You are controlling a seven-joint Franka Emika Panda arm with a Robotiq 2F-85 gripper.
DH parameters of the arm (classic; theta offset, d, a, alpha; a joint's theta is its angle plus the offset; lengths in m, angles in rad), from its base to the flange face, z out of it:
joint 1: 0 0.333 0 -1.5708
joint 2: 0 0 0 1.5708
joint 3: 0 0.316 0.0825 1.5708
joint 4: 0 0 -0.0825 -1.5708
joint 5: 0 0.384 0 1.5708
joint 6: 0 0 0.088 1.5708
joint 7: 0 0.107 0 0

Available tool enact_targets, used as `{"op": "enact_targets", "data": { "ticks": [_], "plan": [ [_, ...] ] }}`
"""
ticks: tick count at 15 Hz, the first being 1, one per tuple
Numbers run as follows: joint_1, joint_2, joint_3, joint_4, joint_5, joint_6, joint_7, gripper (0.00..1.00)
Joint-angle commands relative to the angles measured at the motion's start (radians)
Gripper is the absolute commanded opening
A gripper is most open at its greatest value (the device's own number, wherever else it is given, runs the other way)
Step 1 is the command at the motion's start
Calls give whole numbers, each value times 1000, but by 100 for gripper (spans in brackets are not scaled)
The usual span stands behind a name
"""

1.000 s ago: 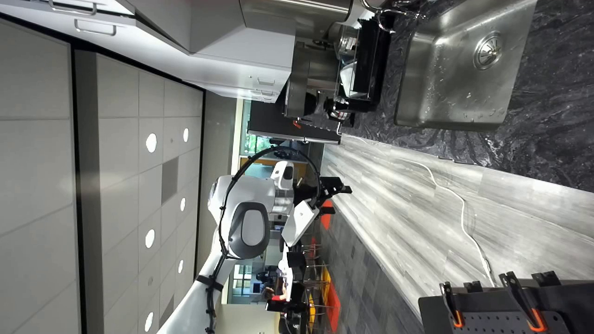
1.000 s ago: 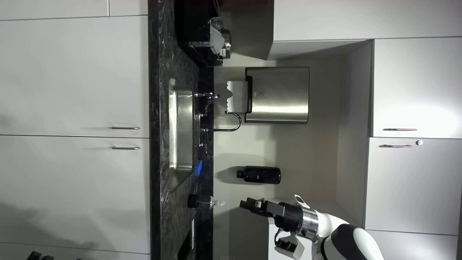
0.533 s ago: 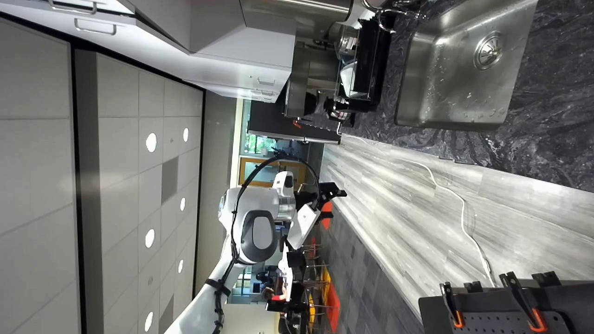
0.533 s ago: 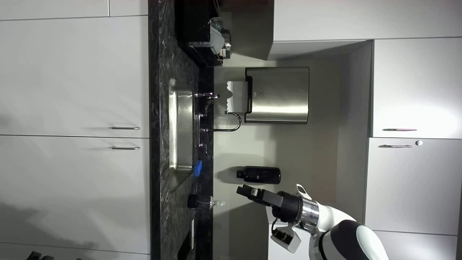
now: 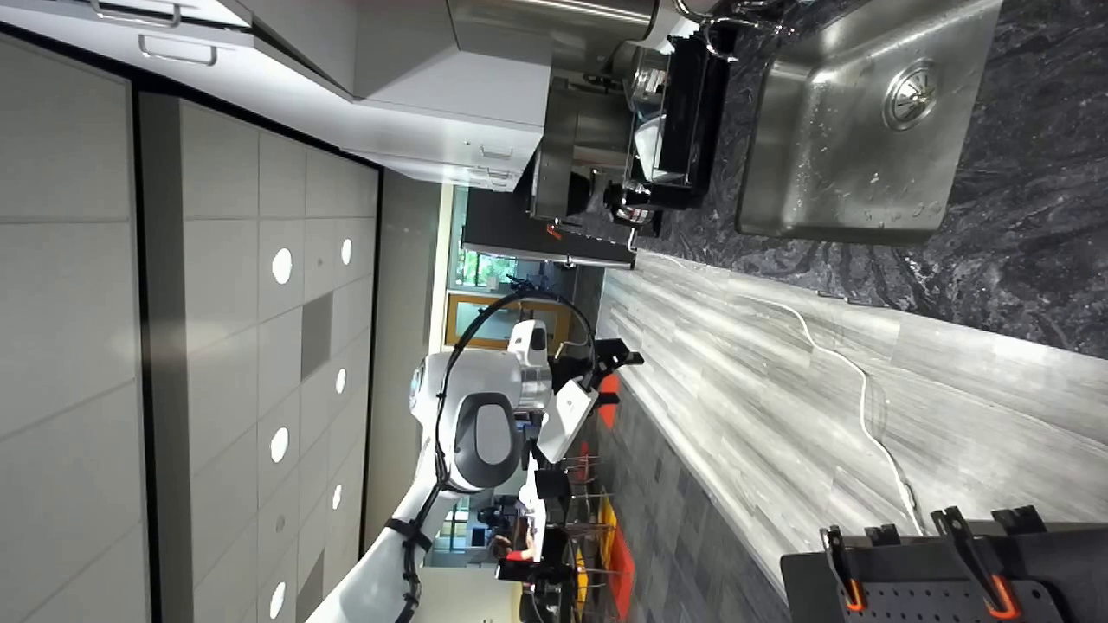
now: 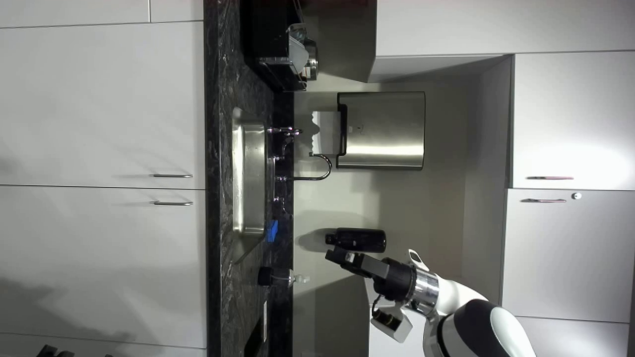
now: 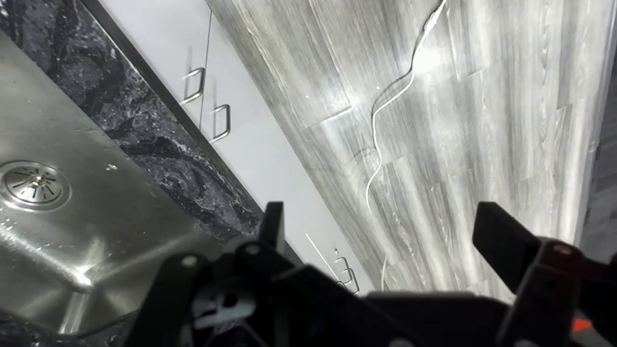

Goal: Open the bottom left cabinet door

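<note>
The bottom left cabinet door [image 6: 94,99] is a flat pale grey-white panel below the counter in an exterior view, which stands turned on its side. It lies flush with its neighbour [image 6: 99,263], shut, with a metal bar handle [image 6: 172,175] near its top corner. In the wrist view the door [image 7: 265,154] is upper left of the fingers, and its handle [image 7: 221,123] shows clearly. My gripper [image 7: 385,221] is open and empty, high in front of the counter, apart from the door. It also shows in both exterior views [image 5: 625,378] [image 6: 337,255].
A steel sink [image 6: 250,173] is set in the dark stone counter [image 6: 213,277]. A tap [image 6: 317,177], a blue sponge [image 6: 272,231], a dish rack [image 6: 278,54] and a soap bottle [image 6: 273,276] stand by it. A white cord [image 5: 857,372] crosses the floor. A black rack [image 5: 952,588] stands nearby.
My gripper and arm have shifted leftward along the counter, toward the dark bottle shape on the wall, mostly in the first half second. The door has not moved and the fingers stay open.
</note>
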Motion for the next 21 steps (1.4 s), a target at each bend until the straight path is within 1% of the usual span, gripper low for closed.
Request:
{"op": "enact_targets", "data": {
  "ticks": [1,6,8,9,11,12,15,18,19,20,21],
  "plan": [
    [70,50,21,-34,107,166,2,100],
    [224,183,15,-83,336,539,-20,100],
    [271,253,13,-83,406,665,-33,100],
    [291,291,12,-78,425,707,-34,100],
    [306,358,19,-63,430,744,-16,100],
    [303,391,25,-56,417,745,2,100],
    [288,478,35,-32,378,711,46,100],
    [280,562,33,-2,310,712,109,100],
    [282,581,27,9,285,702,131,100],
    [290,528,26,-34,321,706,86,100],
    [291,546,26,-28,315,706,94,100]
  ]
}}
